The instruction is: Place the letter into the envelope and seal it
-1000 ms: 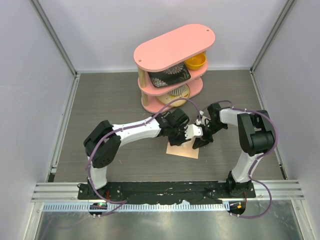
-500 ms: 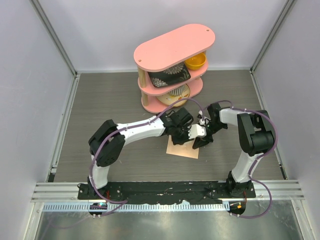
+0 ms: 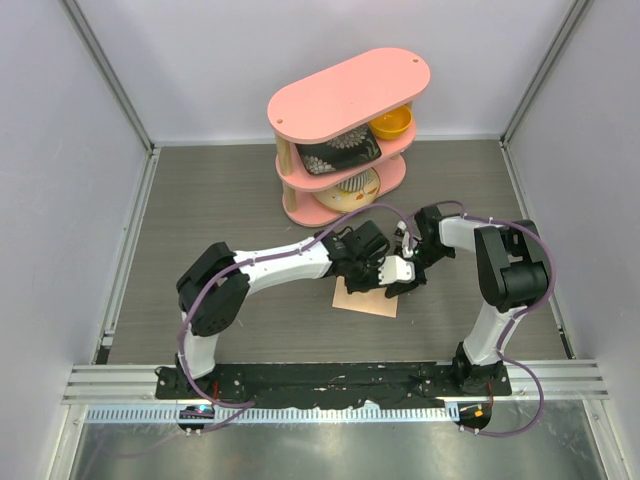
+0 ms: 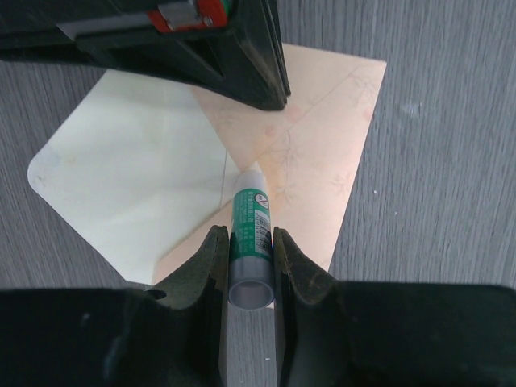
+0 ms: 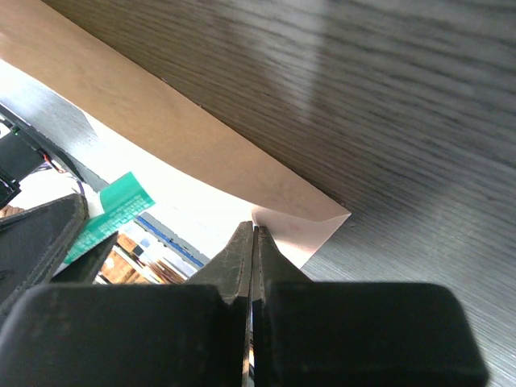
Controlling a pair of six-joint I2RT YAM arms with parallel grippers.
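Seen from above, the left gripper (image 3: 385, 278) and the right gripper (image 3: 403, 287) met almost tip to tip over the envelope (image 3: 368, 303), and I found hardly any gap between them. The left one was clamped on a glue stick (image 4: 251, 230); the right one was closed. A pink tiered shelf (image 3: 345, 95) stood just behind, blocking the far side. Bare table (image 3: 220, 200) lay open to the left and along the near edge. Pale walls (image 3: 60, 200) closed three sides.

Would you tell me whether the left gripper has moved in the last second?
Yes: against the pink shelf, the left gripper has shifted rightward in the top view, nearer the right gripper.
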